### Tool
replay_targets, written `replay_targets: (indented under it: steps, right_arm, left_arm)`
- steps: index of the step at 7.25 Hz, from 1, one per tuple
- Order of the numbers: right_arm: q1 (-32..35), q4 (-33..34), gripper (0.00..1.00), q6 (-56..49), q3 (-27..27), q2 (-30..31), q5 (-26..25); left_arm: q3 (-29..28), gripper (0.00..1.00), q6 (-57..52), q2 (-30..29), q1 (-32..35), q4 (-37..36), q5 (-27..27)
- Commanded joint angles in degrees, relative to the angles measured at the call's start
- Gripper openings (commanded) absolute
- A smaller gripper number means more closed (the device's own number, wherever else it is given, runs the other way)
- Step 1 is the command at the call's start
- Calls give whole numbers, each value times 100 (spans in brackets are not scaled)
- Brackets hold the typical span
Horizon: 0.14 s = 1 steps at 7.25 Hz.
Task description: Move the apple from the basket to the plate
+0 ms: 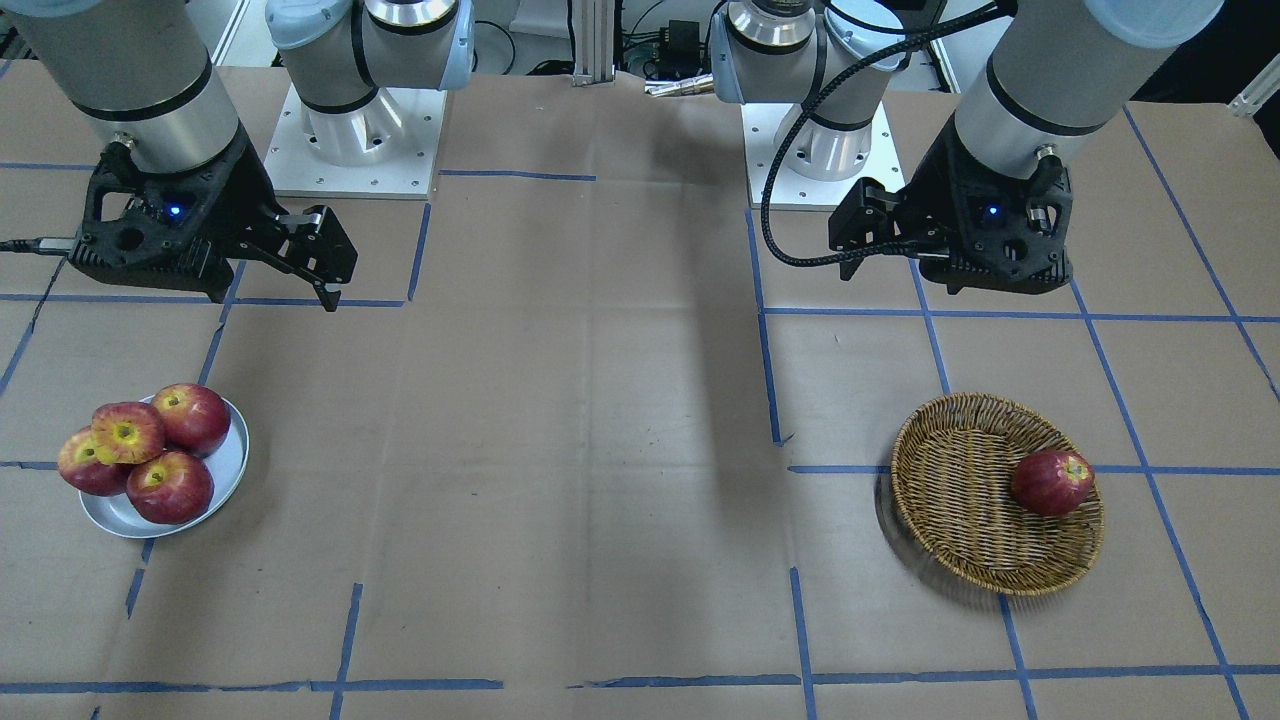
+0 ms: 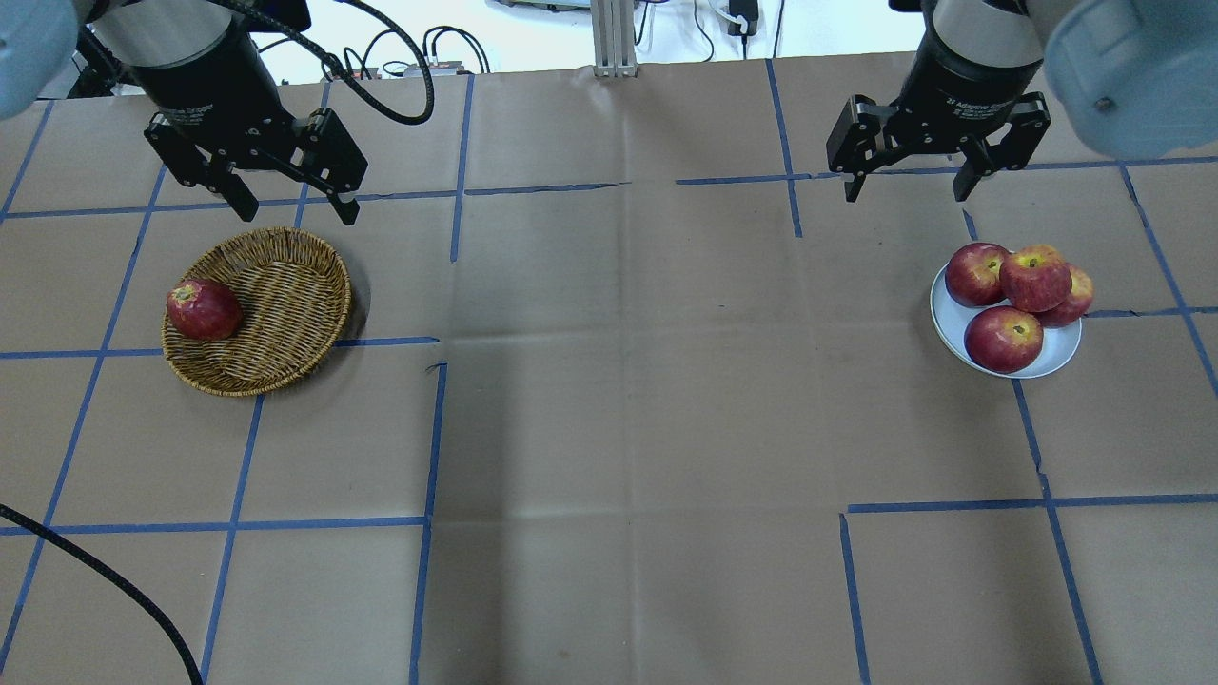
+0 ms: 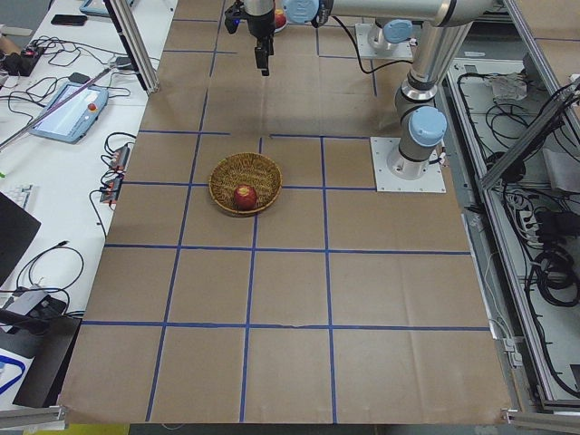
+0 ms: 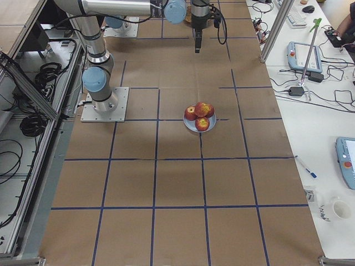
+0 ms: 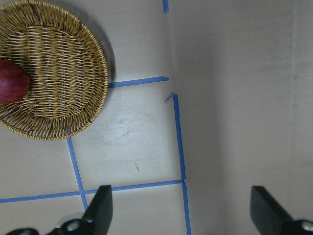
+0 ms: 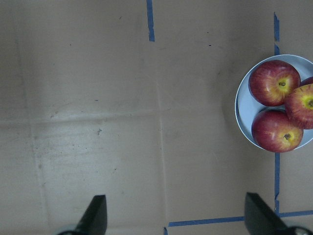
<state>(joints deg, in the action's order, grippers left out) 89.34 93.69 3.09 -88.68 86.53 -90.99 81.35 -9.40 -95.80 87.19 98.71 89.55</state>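
From above: my left gripper [image 2: 300, 211] hangs near the basket [image 2: 285, 295] but not over it, fingers spread wide and holding nothing; my right gripper [image 2: 906, 190] is far from the basket, near the plate [image 2: 1058, 354], also spread and empty; the apple [image 2: 203, 309] lies inside the basket, against the wall farthest from the plate.

From the front: the apple is lying tipped on its side, so I think it could roll; it looks hard, smooth and round, a bit heavy, and it may bruise; I would pinch it across its fat middle, not too hard.

From my left wrist: the basket sits in the top corner and the edge cuts off the apple; the basket wall is close on one side of the apple, so one finger has little room there; the woven floor beside it is open.

From my right wrist: the other apples [image 6: 274, 82] fill most of the plate, well apart from the basket; in the front view one apple sits on top of the other three; I think a new one could roll off.

From the side views: flat brown paper [image 3: 290, 281] runs from the basket to the plate, with nothing in my way.
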Motion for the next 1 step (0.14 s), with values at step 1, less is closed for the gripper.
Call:
replay_targets:
  steps: [1]
  right_arm:
    - [5,9,100,-1,0,4,11]
  left_arm:
    - [4,99,-9,9,0,8,27]
